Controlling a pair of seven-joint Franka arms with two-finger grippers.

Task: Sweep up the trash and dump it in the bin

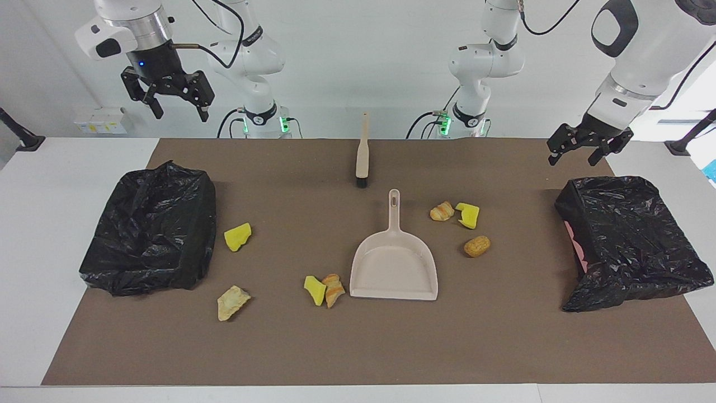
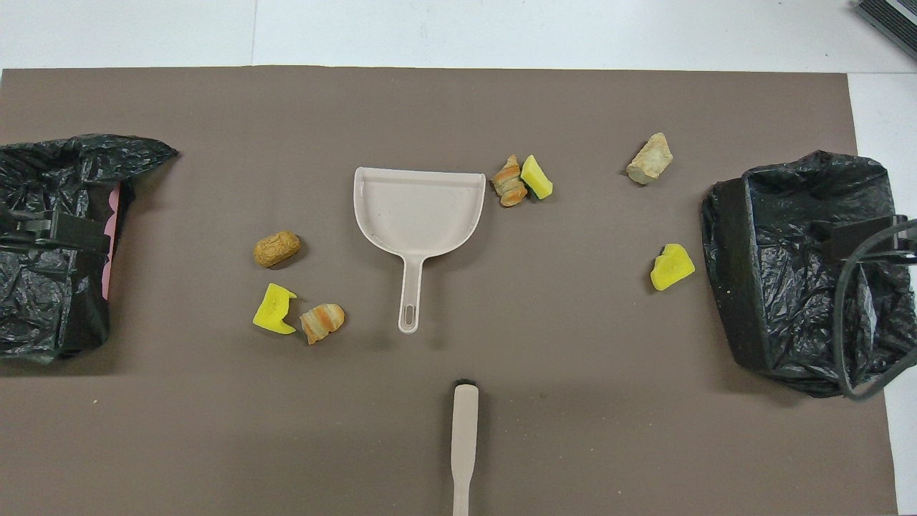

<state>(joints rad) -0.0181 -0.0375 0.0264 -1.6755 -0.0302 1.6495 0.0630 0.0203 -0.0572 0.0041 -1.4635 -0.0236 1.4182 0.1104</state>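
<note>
Several scraps of trash lie on the brown mat. A yellow sponge chunk [image 1: 238, 236] and a tan piece [image 1: 232, 302] lie beside the black-bagged bin [image 1: 148, 229] at the right arm's end. A yellow and orange pair [image 1: 324, 290] touches the beige dustpan's [image 1: 394, 266] front corner. A bread piece [image 1: 442, 211], a yellow chunk [image 1: 468, 215] and a brown lump [image 1: 476, 245] lie toward the second bin [image 1: 632, 240]. My right gripper [image 1: 180, 115] hangs open, high over the first bin. My left gripper [image 1: 573, 161] is open over the second bin's edge.
The beige brush [image 1: 362, 154] lies nearer to the robots than the dustpan, bristles toward the dustpan's handle [image 2: 409, 301]. The mat [image 2: 458, 444] covers most of the white table [image 1: 33, 235]. A pink edge shows inside the bin [image 2: 50, 244] at the left arm's end.
</note>
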